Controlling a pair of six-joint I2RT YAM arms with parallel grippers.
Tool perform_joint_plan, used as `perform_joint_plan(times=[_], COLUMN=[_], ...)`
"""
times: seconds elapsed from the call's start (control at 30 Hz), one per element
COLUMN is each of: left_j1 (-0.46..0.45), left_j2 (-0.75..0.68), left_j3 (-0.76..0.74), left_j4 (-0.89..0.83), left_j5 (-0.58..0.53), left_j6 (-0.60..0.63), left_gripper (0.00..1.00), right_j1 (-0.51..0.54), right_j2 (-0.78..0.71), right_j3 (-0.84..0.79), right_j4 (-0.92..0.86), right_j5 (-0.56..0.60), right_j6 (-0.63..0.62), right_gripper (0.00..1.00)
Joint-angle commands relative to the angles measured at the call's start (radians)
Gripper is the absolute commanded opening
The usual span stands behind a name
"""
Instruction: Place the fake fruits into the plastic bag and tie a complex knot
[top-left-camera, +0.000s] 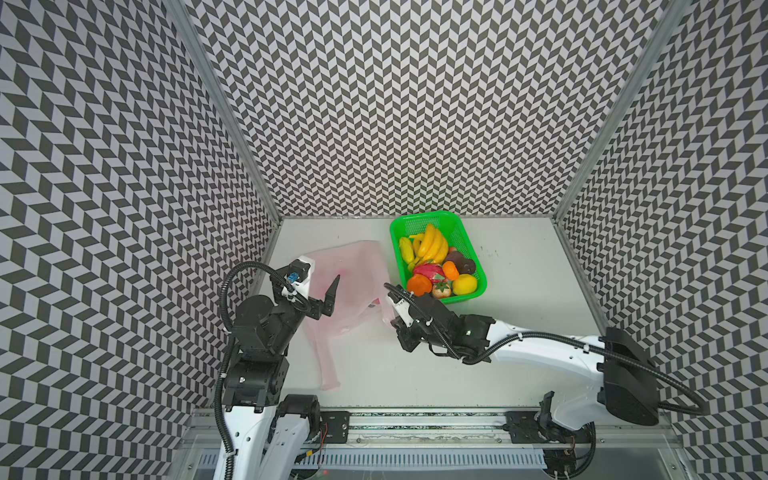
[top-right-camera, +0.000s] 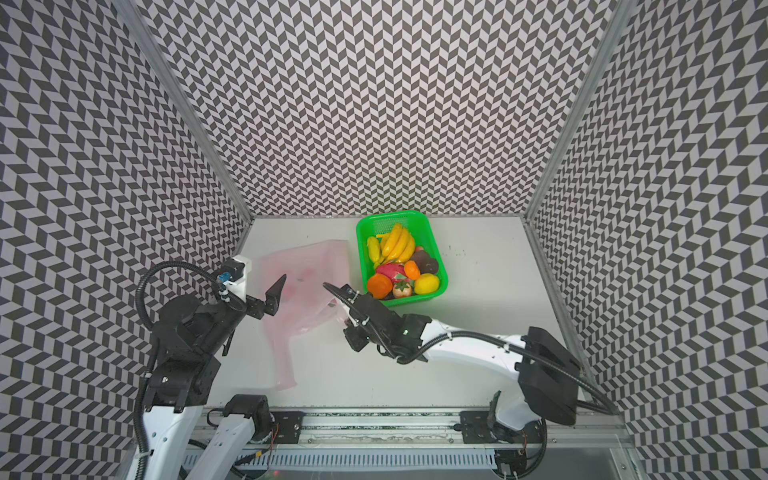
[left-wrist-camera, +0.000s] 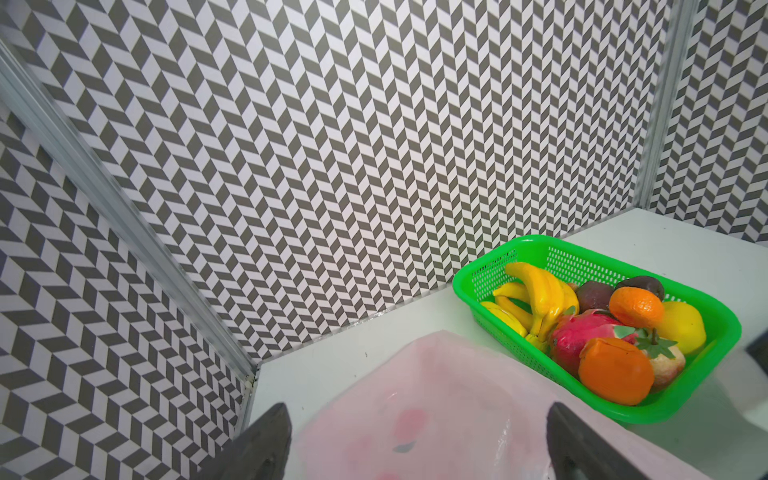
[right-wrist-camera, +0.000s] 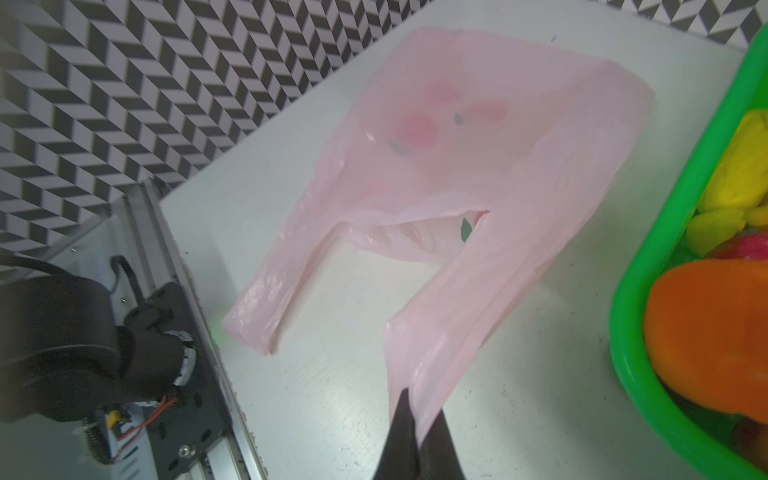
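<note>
The pale-pink plastic bag (top-left-camera: 353, 266) (top-right-camera: 309, 266) lies flat on the white table, mouth toward the front. My right gripper (right-wrist-camera: 415, 409) is shut on the end of the bag's right handle (right-wrist-camera: 449, 316), which rises off the table. The other handle (right-wrist-camera: 257, 311) lies loose. My left gripper (left-wrist-camera: 419, 444) hovers open over the bag's (left-wrist-camera: 436, 395) left part, nothing between its fingers (top-left-camera: 333, 289). The fake fruits (top-left-camera: 436, 266) (top-right-camera: 401, 266) (left-wrist-camera: 602, 328) fill the green basket beside the bag: bananas, oranges, dragon fruit, strawberry, lemon, dark brown ones. No knot is in view.
The green mesh basket (top-left-camera: 424, 216) (top-right-camera: 390, 216) stands at the back middle, right of the bag. Patterned walls close in the left, back and right. A metal rail (top-left-camera: 415, 419) with both arm bases runs along the table's front edge.
</note>
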Motion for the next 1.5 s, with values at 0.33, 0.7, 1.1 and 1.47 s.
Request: perform_joint_plan(times=[0.33, 0.7, 1.1, 1.47], left_j1=[-0.013, -0.186, -0.584, -0.672], left_j2=[0.059, 0.09, 0.312, 0.461], left_j3=[0.058, -0.086, -0.209, -0.211], left_j4=[-0.129, 0.022, 0.217, 0.27], left_j5=[0.252, 0.201, -0.314, -0.599], left_j6=[-0.103, -0.387, -0.537, -0.562], left_gripper=[0.95, 0.93, 0.95, 0.89], right_j1=[-0.221, -0.229, -0.229, -0.23], right_j2=[-0.145, -0.169, -0.196, -0.212], right_j3=[0.137, 0.15, 0.128, 0.103], right_j4=[-0.081, -0.084, -0.07, -0.051], right_j5=[-0.164, -0.148, -0.145, -0.176], right_j6=[-0.062, -0.066, -0.049, -0.03], right_gripper=[0.0, 0.0, 0.0, 0.0])
